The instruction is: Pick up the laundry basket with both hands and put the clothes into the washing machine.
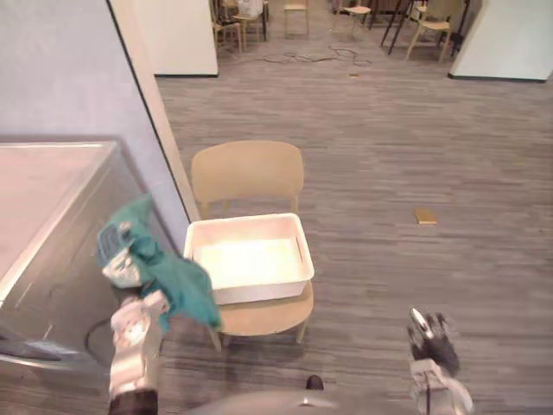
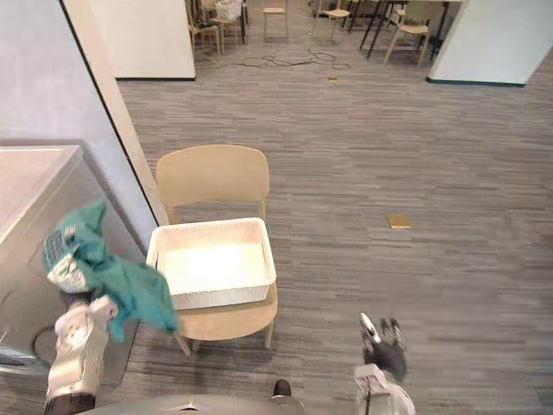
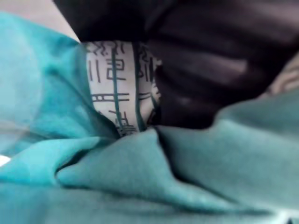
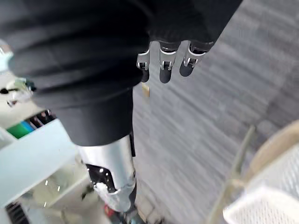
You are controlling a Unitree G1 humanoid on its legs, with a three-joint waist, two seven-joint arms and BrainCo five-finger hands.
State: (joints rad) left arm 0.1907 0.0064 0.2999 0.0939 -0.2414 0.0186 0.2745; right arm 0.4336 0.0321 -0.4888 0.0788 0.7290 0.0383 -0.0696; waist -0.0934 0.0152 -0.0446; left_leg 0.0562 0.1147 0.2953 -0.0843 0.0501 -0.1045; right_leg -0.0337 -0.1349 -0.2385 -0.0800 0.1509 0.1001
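Note:
My left hand (image 1: 128, 272) is raised beside the washing machine (image 1: 60, 259) and is shut on a teal garment (image 1: 177, 285), which hangs from it beside the machine, toward the basket. In the left wrist view the teal cloth (image 3: 140, 182) with a white printed patch lies against the hand's dark cover (image 3: 210, 70). The white laundry basket (image 1: 251, 226) stands on the seat of a tan chair (image 1: 246, 173) and looks bare inside. My right hand (image 1: 428, 339) hangs low at the right, fingers (image 4: 161, 65) straight, holding nothing.
A pale wall panel (image 1: 147, 112) rises behind the machine, just left of the chair. A small tan object (image 1: 424, 216) lies on the grey floor to the right. More chairs (image 1: 226, 26) and cables (image 1: 302, 57) stand far back.

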